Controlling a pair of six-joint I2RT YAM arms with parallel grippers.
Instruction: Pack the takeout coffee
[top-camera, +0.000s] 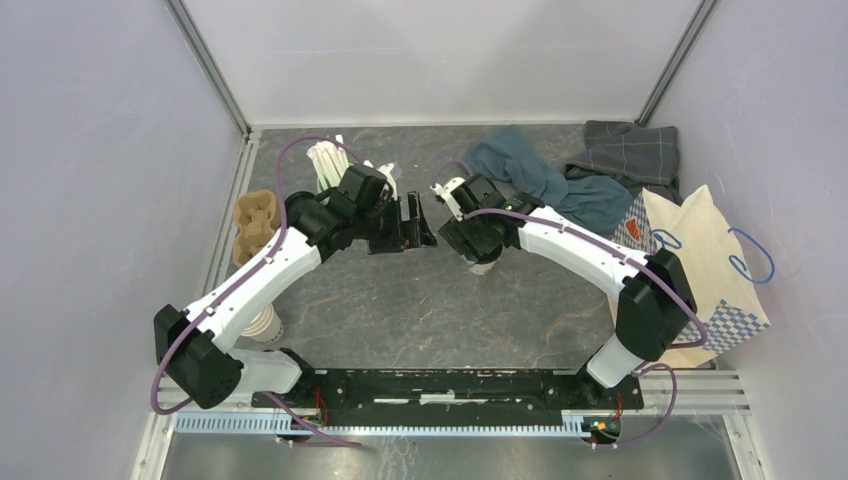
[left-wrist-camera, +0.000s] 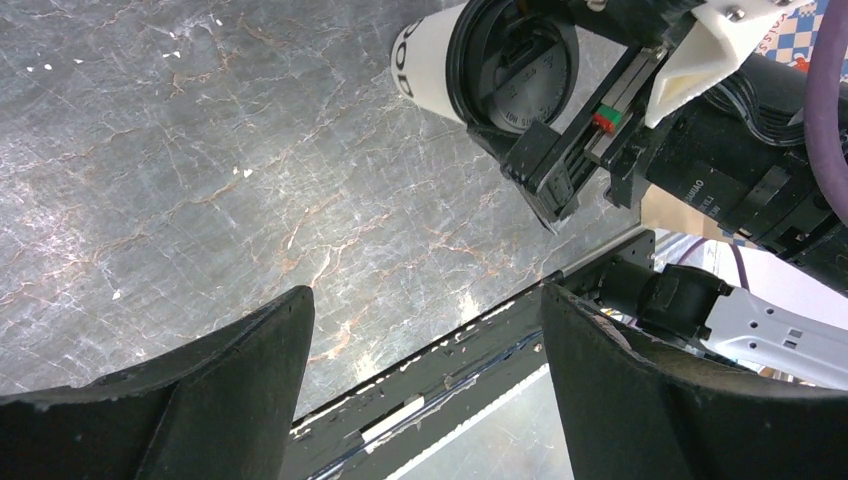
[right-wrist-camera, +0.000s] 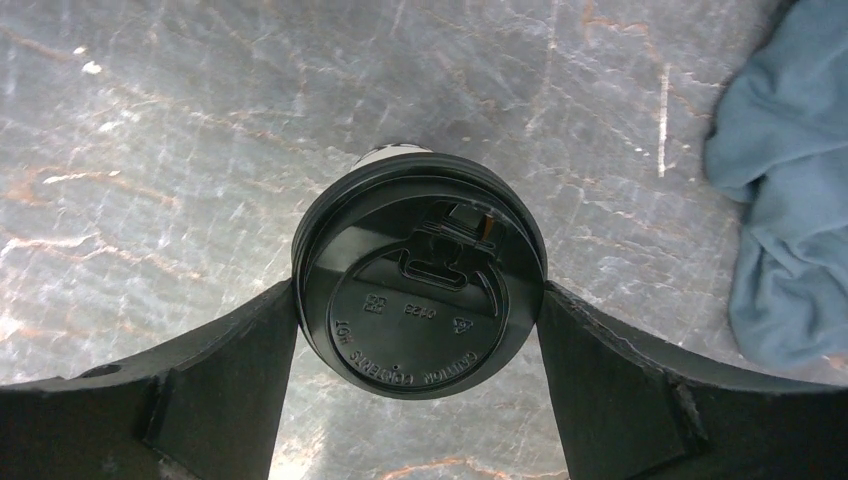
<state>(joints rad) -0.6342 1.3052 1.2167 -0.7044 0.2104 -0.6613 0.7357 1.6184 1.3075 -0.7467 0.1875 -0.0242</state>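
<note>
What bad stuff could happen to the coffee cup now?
1. The right pincer squeezes the takeout coffee only at the rim of its black lid, so lifting might pop the lid off or let the cup slip.
2. The open left pincer hangs very close, so the two pincers could bump and tip the cup.

I see a teal towel (top-camera: 525, 172) and a grey checked cloth (top-camera: 632, 150) bunched far right, with a paper bag (top-camera: 700, 262) lying just beside them. Left side: brown cup carrier (top-camera: 254, 222), cream cup stack (top-camera: 266, 326), white sticks (top-camera: 325, 160), probably in a mug.
</note>
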